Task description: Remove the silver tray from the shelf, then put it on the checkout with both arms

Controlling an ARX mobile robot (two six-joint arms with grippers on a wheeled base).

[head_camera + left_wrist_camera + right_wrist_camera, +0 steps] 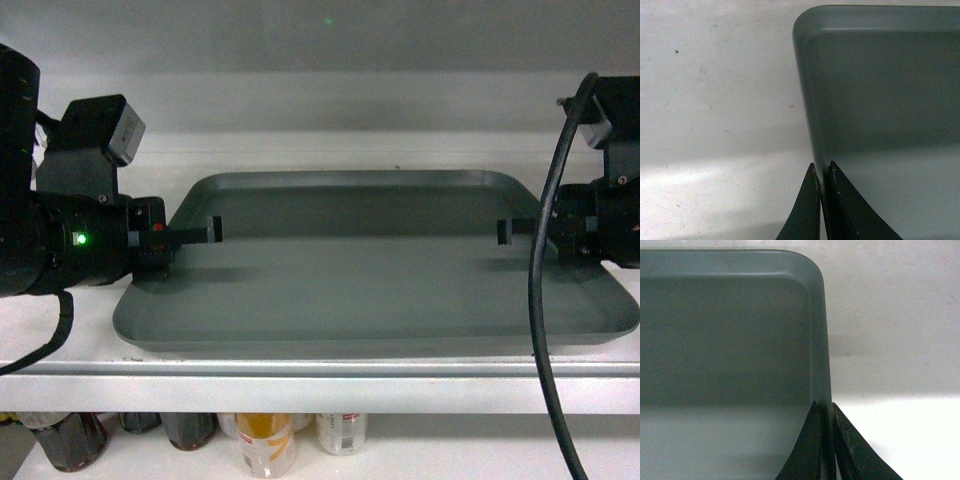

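The long white metal shelf [300, 385] holds our big flat grey-silver tray [370, 285] with round corners, which is just being lifted off the board (bottles [265, 440] stand underneath). Our black left claw [821, 172] is pinched tight on the tray's left rim, and our black right claw [824, 410] is pinched tight on the right rim. So we think the grabbing is done. Lifting it off has begun, and carrying it to the checkout, which we cannot see here, is left.

Grey back wall [330, 35], bottles [268, 442] on lower level
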